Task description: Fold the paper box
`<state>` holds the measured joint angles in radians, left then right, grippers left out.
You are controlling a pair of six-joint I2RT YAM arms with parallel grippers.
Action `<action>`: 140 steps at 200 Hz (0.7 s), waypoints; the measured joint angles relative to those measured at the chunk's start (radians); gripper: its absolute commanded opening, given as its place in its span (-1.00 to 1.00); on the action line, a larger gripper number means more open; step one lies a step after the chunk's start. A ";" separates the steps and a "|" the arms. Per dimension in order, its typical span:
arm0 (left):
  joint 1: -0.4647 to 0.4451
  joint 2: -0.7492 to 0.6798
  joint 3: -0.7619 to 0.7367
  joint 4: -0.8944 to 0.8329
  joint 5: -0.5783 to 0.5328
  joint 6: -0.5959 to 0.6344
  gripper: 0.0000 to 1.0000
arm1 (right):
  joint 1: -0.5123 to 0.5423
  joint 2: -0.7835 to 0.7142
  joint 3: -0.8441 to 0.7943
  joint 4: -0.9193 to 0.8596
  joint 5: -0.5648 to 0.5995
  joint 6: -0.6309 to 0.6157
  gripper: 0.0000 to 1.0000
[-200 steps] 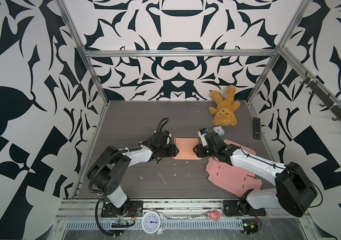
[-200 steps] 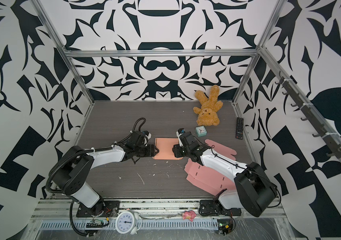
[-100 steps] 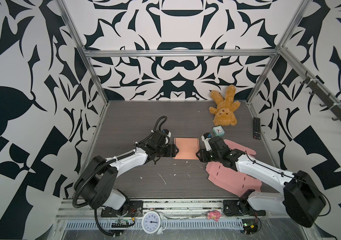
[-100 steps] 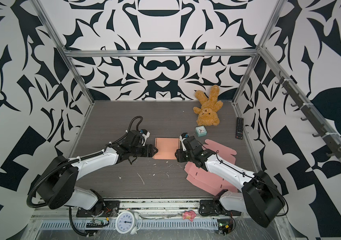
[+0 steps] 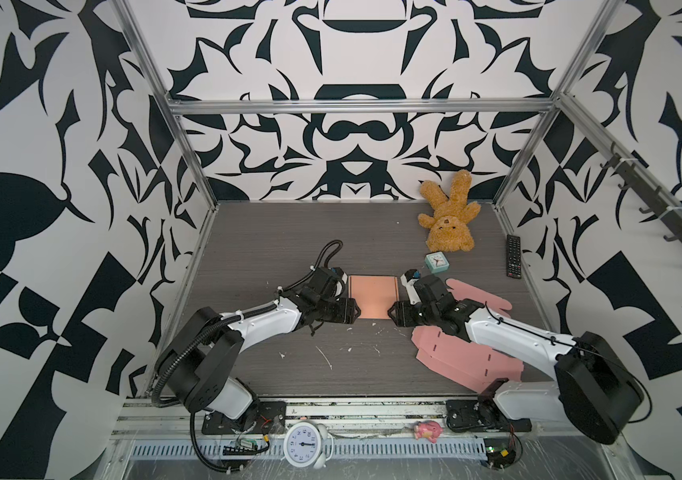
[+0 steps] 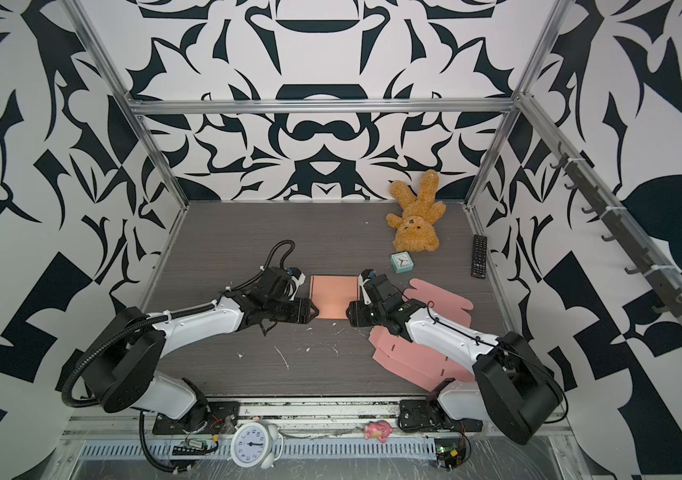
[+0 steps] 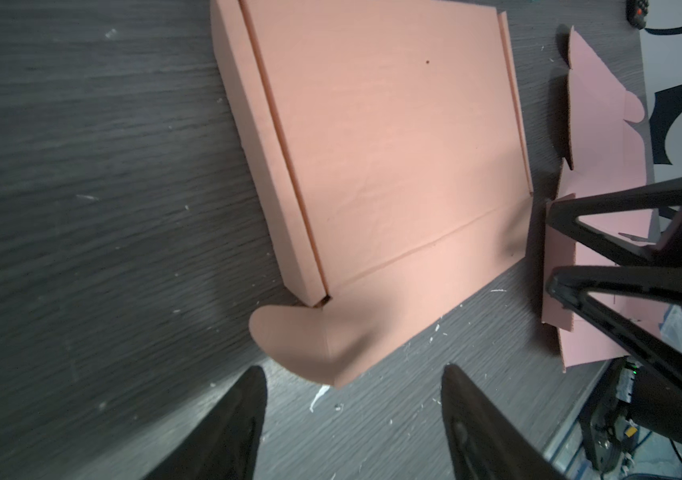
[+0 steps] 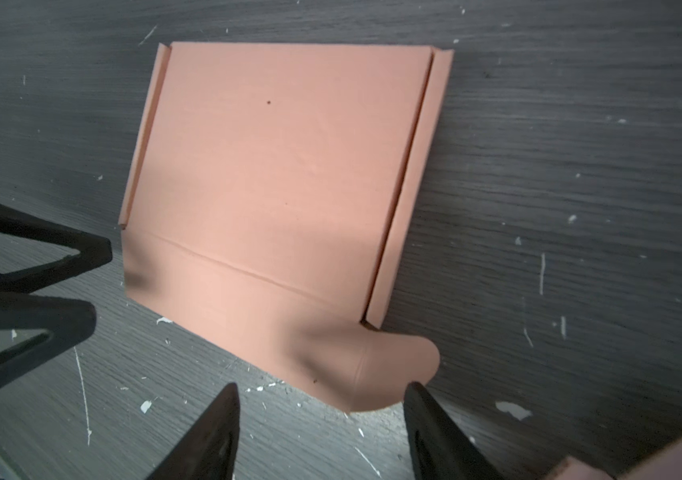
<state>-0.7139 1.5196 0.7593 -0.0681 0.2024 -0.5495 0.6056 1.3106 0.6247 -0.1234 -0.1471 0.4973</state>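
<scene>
Two pincers bracket the job: left gripper (image 5: 356, 316) spread and empty at the paper box (image 5: 372, 296)'s left front corner, box lying flat between them, front flap (image 7: 414, 291) untucked, right gripper (image 5: 390, 319) spread too at the box's right corner, likely lining up on the ear tabs (image 8: 397, 370).

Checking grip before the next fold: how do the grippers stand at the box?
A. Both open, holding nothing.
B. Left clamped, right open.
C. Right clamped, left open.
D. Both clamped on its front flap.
A: the left gripper and right gripper have their jaws apart, and the pink paper box lies free on the table.
</scene>
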 measured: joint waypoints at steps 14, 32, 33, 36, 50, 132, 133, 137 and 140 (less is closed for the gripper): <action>-0.001 0.008 0.000 0.006 0.001 0.000 0.39 | 0.000 0.014 0.000 0.013 -0.009 0.002 0.29; -0.002 0.023 0.000 0.017 0.005 0.000 0.39 | 0.000 0.032 0.000 0.030 -0.019 0.005 0.29; -0.002 0.023 0.000 0.018 0.005 0.000 0.39 | 0.000 0.032 0.000 0.030 -0.019 0.005 0.29; -0.003 0.026 0.000 0.020 0.005 -0.001 0.39 | 0.000 0.034 0.000 0.032 -0.020 0.005 0.29; -0.006 0.036 0.000 0.028 0.010 -0.002 0.39 | 0.000 0.044 0.000 0.041 -0.027 0.007 0.29; -0.045 0.042 0.000 0.064 0.016 -0.025 0.37 | 0.029 0.053 0.000 0.056 -0.036 0.039 0.29; -0.045 0.042 0.000 0.064 0.016 -0.025 0.37 | 0.029 0.053 0.000 0.056 -0.036 0.039 0.29; -0.046 0.041 0.000 0.063 0.015 -0.027 0.37 | 0.029 0.052 0.000 0.056 -0.035 0.040 0.29; -0.047 0.041 0.000 0.063 0.014 -0.027 0.37 | 0.029 0.052 0.000 0.056 -0.035 0.042 0.29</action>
<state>-0.7609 1.5608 0.7593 -0.0048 0.2165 -0.5766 0.6350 1.3628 0.6243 -0.0677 -0.1818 0.5396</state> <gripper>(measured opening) 0.685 0.645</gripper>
